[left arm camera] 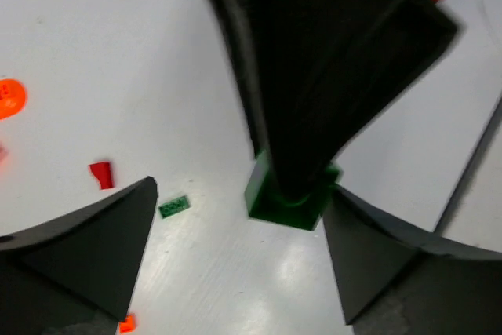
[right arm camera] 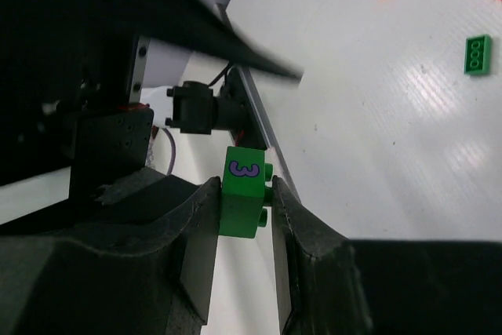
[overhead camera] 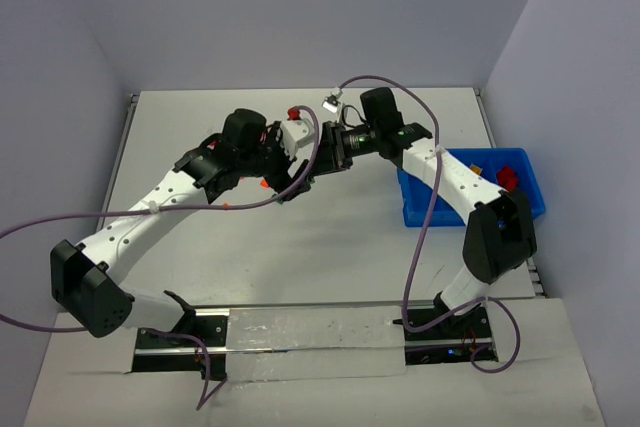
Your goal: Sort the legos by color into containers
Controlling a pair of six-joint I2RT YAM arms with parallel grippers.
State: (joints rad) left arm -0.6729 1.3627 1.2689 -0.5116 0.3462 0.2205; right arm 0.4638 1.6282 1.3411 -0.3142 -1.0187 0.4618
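In the right wrist view a green lego (right arm camera: 243, 213) with a purple "3" on its face is clamped between my right gripper (right arm camera: 245, 184), shut on it. From the left wrist the same green lego (left arm camera: 284, 203) hangs under the dark right gripper. My left gripper (left arm camera: 240, 194) is open, its left fingertip wide of the brick and its right one right beside it. Both grippers meet above the table's middle (overhead camera: 300, 179). The blue bin (overhead camera: 418, 209) with its containers lies at the right, partly hidden by the right arm.
Loose legos lie on the table under the grippers: a flat green plate (left arm camera: 174, 206), a red piece (left arm camera: 100, 174), a round orange one (left arm camera: 8, 98) and a small orange bit (left arm camera: 127, 322). The bin holds a red lego (overhead camera: 510, 177) and an orange one (overhead camera: 477, 168).
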